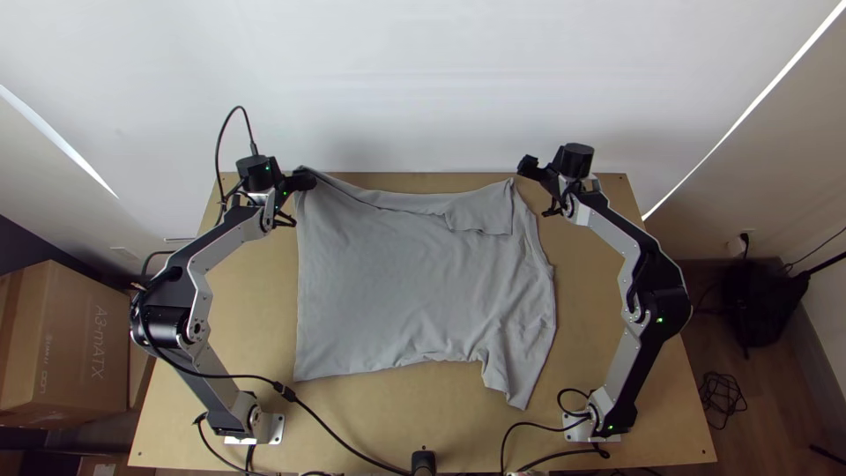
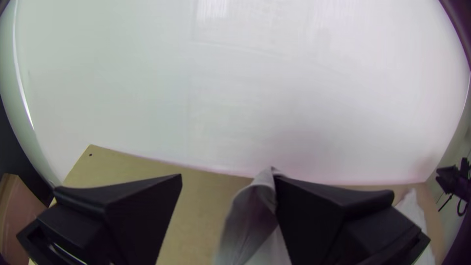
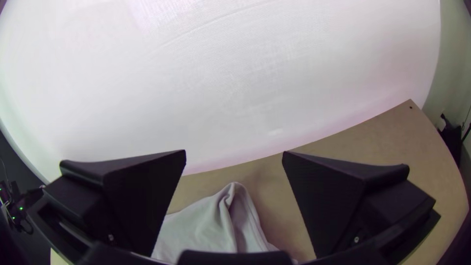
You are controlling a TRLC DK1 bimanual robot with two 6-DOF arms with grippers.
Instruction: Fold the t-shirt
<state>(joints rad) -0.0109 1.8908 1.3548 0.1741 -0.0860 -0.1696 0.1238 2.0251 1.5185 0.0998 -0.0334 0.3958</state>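
Along the bottom edge of the top view, black cables (image 1: 330,432) run over the near side of the light wooden table (image 1: 352,423), between the bases of the left arm (image 1: 242,414) at lower left and the right arm (image 1: 599,414) at lower right. Just above, right of centre, one sleeve (image 1: 511,375) of the grey t-shirt (image 1: 405,282) points down toward the near edge. The shirt's body lies spread over the middle of the table, fairly flat at left and more wrinkled at lower right. At the frame's left edge, beside the table, is a cardboard box (image 1: 66,344); at the right edge a black bag (image 1: 762,300) rests on the floor. Farther up, a small flap (image 1: 480,211) is folded over onto the shirt near its upper right corner, which rises to a point. At the shirt's upper left corner is the left claw (image 1: 304,181), open, its two fingers well apart in its wrist view, with a raised peak of cloth against the inner edge of the right-hand one. The right claw (image 1: 529,167) is at upper right of centre, just beyond the shirt's upper right corner, spread wide and holding nothing. A white wall (image 1: 423,79) fills the top, behind the table's far edge.
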